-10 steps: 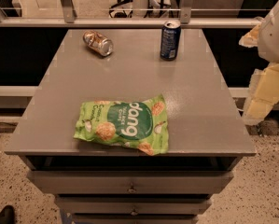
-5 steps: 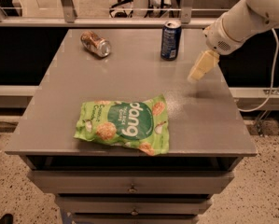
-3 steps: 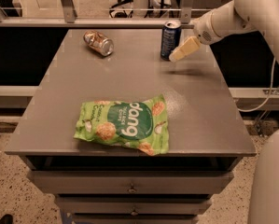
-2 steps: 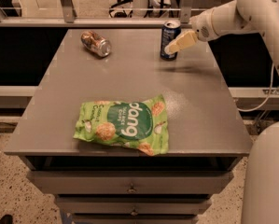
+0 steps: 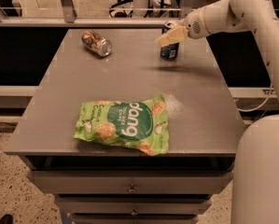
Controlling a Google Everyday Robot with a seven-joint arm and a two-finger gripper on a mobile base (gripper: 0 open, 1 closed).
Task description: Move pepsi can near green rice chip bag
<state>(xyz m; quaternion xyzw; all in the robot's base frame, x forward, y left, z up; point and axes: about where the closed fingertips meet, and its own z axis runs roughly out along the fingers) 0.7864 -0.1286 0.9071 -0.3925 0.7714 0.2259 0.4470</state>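
Observation:
The dark blue pepsi can [image 5: 169, 49] stands upright near the back right of the grey table [image 5: 59, 92]. The gripper [image 5: 168, 36] reaches in from the right at the end of a white arm and sits in front of the can's upper half. The green rice chip bag [image 5: 125, 125] lies flat near the table's front edge, well in front of the can.
A brownish-silver can [image 5: 96, 43] lies on its side at the back left of the table. Drawers [image 5: 129, 189] run under the table's front edge. The robot's white body [image 5: 262, 171] stands at the lower right. A rail runs behind the table.
The arm has swung in from the right side of the table and up to the pepsi can, and now its gripper is at the can's upper half. Can and bag have not moved.

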